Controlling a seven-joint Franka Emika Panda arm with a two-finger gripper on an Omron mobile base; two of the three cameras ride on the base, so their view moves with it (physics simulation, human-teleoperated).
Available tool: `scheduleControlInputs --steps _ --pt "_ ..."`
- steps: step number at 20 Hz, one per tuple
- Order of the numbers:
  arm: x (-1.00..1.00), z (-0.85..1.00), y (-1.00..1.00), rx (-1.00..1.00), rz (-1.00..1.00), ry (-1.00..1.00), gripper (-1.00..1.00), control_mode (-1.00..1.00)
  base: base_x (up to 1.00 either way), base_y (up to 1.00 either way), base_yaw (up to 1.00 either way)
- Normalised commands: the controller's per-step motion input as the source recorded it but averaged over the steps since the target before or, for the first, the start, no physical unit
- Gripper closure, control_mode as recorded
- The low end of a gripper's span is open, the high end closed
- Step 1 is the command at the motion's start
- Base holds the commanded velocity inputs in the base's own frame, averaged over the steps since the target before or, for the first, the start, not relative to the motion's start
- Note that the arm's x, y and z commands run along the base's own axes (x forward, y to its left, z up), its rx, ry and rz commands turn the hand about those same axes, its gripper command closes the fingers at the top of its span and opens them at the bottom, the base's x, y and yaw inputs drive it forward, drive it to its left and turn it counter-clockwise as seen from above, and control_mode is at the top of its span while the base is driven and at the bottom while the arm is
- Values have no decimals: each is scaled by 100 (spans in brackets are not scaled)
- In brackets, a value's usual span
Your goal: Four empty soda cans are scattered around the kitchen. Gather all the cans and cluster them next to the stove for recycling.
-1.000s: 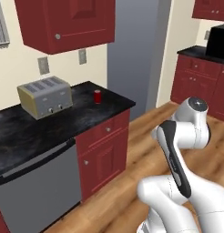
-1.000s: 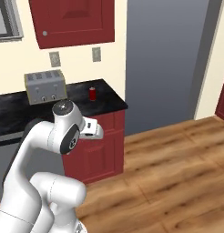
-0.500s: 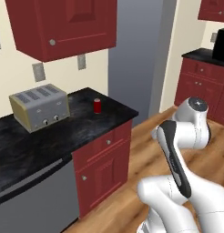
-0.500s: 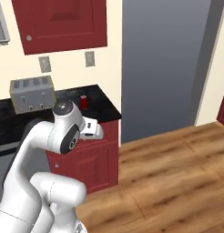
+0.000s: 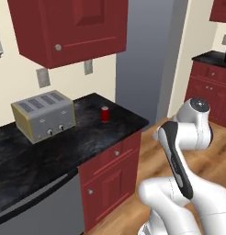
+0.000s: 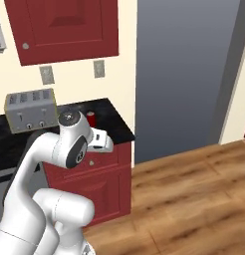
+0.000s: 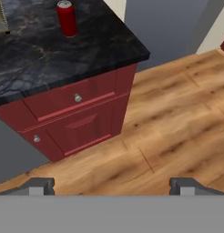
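**Open hand, one can ahead on the counter**

Right now your gripper (image 7: 111, 185) has its fingertips (image 7: 38, 185) spread as wide as they go, holding nothing, looking down over the wooden floor (image 7: 177, 118) in front of the red cabinet (image 7: 73, 118).

Compared with a second ago, the whole scene has slid across both base views, so your base has driven; the toaster (image 5: 43, 114) and counter now sit nearer and larger.

One red soda can (image 5: 104, 114) stands upright on the black marbled countertop (image 5: 64, 147), right of the toaster and well apart from it, near the counter's end by the tall grey panel (image 5: 147, 55). You have bare floor beyond that counter corner, and bare countertop all around the can.
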Motion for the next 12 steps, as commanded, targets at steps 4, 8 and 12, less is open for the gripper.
scheduleControlInputs --steps 4,8,12 --pt "0 0 0 0 0 0 -100 100 53 -1 10" --pt "0 0 0 0 0 0 -100 100 50 -12 9" --pt "0 0 0 0 0 0 -100 100 56 -25 13"
